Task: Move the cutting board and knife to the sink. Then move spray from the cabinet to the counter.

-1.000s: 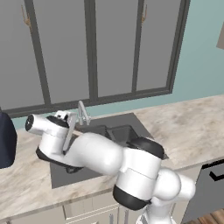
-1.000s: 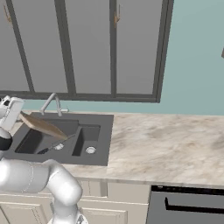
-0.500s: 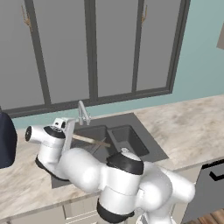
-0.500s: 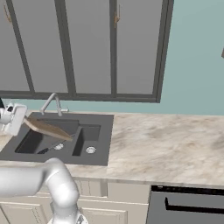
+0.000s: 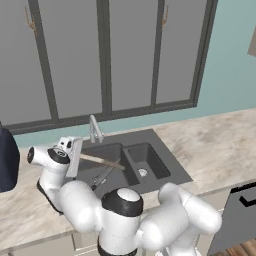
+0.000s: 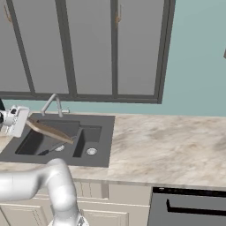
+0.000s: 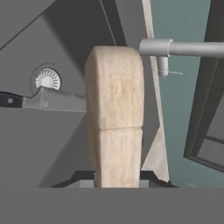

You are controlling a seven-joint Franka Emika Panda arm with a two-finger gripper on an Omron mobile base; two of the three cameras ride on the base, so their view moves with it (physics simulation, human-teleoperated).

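Observation:
The cutting board (image 5: pixel 102 161) (image 6: pixel 48 131) (image 7: pixel 116 131) is a light wooden slab slanting down over the large basin of the sink (image 5: pixel 165 172) (image 6: pixel 103 132). My gripper (image 5: pixel 78 156) (image 6: pixel 27 124) (image 7: pixel 116 177) is shut on its left end, at the sink's left edge. The knife (image 7: pixel 48 101) (image 6: pixel 49 150), with a silver blade and black handle, lies on the basin floor beside the drain, under the board. The counter (image 5: pixel 220 145) (image 6: pixel 167 145) stretches to the right. The spray is out of view.
A slim silver faucet (image 5: pixel 94 129) (image 6: pixel 54 103) (image 7: pixel 183 47) stands behind the sink, close to the board's far end. Dark grey panelled cabinet doors (image 5: pixel 130 55) hang above. A dark blue object (image 5: pixel 7 160) sits at the left. A dishwasher front (image 6: pixel 190 207) lies below the counter.
The hand with the cutting board has sunk a little over the large basin. The arm's elbow has swung forward and lower.

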